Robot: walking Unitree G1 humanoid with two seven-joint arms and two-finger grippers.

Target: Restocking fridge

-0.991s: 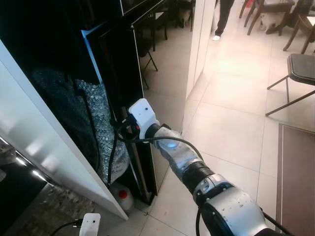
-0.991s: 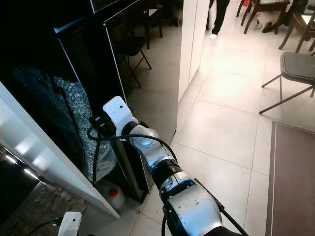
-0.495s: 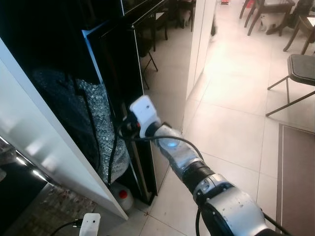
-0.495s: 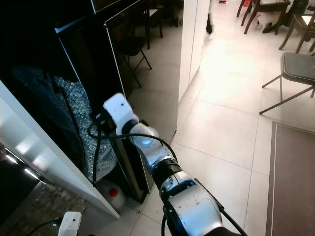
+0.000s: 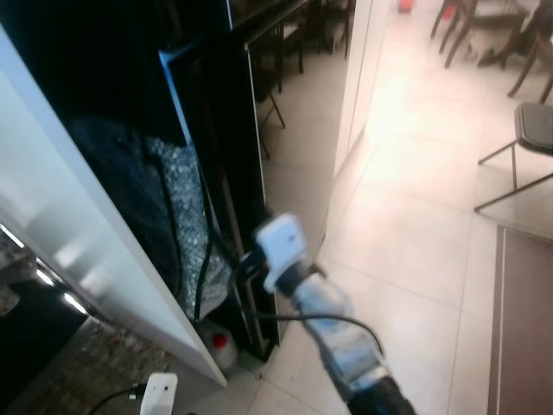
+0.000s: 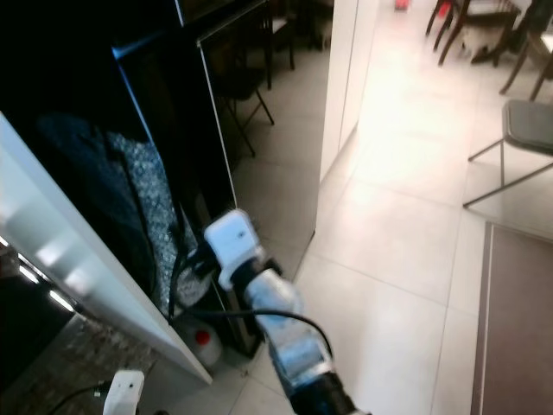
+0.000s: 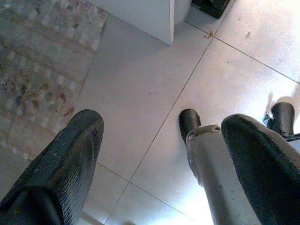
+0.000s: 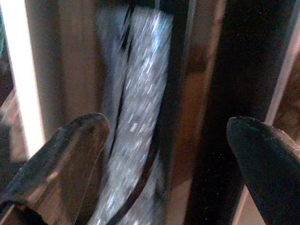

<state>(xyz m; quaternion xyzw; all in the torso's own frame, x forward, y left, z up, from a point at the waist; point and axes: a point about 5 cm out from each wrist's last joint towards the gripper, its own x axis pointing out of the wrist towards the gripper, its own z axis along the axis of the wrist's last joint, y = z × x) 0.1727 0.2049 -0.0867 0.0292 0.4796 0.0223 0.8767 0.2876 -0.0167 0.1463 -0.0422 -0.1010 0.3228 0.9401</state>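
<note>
- Fridge (image 5: 216, 130): tall black cabinet w/ glossy door, directly ahead of the right gripper (image 5: 246, 264); door edge just beyond its fingertips.
- Right gripper: released, two fingers (image 8: 61, 159) spread wide, nothing between them. Wrist view looks along them at dark door edge and a silvery sparkly panel (image 8: 140, 117) in the gap.
- Left gripper (image 7: 154, 154): also released, fingers wide apart, hanging idle over floor tiles (image 7: 140, 84); the robot's own feet (image 7: 190, 124) below it, patterned rug (image 7: 42, 61) off to one side.
- Judgement: step looks like drawing back from door edge; no restock item in either gripper, so task seems early or between items.
- Risk 1: black cable (image 5: 203, 259) hangs down sparkly panel right beside the right gripper; fingers could snag it if they close or pull back blind.
- Risk 2: glossy door edge is thin, fingers may slip off or only catch cable instead of door. Eye views blurred, so exact contact w/ door can't be told.
- Risk 3: white bottle w/ red cap (image 5: 220, 341) on floor below the right gripper, at fridge foot; door swing or a step fwd could knock it.
- Around: white panel (image 5: 78, 233) slants beside the right gripper, narrowing the gap. Beyond, pale tiled floor, metal-leg chair (image 5: 527, 138) well apart, dark mat (image 5: 527, 328) nearer the robot. White column (image 5: 367, 69) past fridge.
- Nothing else blocks reach except cable and tight gap.
</note>
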